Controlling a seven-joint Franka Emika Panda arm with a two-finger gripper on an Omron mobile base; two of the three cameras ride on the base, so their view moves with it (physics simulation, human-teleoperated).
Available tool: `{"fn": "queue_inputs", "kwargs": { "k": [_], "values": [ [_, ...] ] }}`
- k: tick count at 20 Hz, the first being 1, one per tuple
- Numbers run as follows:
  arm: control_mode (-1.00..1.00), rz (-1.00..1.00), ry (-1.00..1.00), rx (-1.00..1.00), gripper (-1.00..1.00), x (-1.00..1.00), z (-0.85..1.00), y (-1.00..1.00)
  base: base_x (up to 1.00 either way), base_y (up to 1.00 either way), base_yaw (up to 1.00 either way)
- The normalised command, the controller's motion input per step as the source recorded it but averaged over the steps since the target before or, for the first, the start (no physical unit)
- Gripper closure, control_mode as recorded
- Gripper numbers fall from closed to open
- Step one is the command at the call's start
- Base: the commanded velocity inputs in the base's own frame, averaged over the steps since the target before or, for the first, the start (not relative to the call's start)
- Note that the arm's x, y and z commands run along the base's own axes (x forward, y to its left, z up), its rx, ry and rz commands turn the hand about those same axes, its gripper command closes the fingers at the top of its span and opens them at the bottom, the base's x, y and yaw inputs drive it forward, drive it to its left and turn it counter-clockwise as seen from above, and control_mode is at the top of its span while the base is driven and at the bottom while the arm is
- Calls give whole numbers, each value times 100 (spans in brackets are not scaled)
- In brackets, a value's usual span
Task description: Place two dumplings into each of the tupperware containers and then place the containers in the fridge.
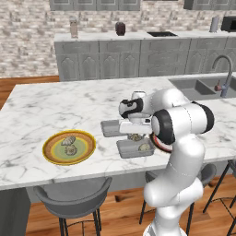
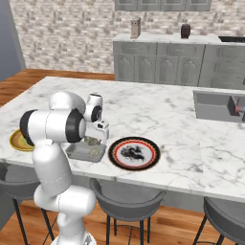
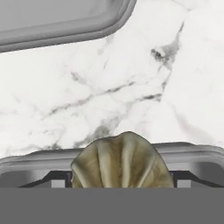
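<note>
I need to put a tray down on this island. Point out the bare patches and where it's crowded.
Bare marble lies between the yellow plate and the far counter edge, and between the black-and-red plate and the sink. It is crowded at the near edge: two containers, dumplings and the pincer sit close together beside the black-and-red plate.

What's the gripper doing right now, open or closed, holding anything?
Gripper: jaws spread around a dumpling over the nearer tupperware container; whether it is gripped or just released cannot be told.
</note>
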Motion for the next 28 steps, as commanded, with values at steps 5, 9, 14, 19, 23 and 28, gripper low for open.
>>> {"fn": "queue_inputs", "kwargs": {
  "k": [5, 9, 14, 19, 23, 28],
  "values": [
    [-100, 0, 0, 0, 100, -27, -5, 3, 0, 0, 0],
    [-100, 0, -1, 0, 100, -63, 1, 0, 0, 0, 0],
    [-100, 0, 0, 0, 100, -69, 0, 1, 0, 0, 0],
    [-100, 0, 0, 0, 100, 10, 0, 3, 0, 0, 0],
    [-100, 0, 0, 0, 100, 29, 0, 12, 0, 0, 0],
    [-100, 0, 1, 0, 100, 26, -12, 19, 0, 0, 0]
  ]
}}
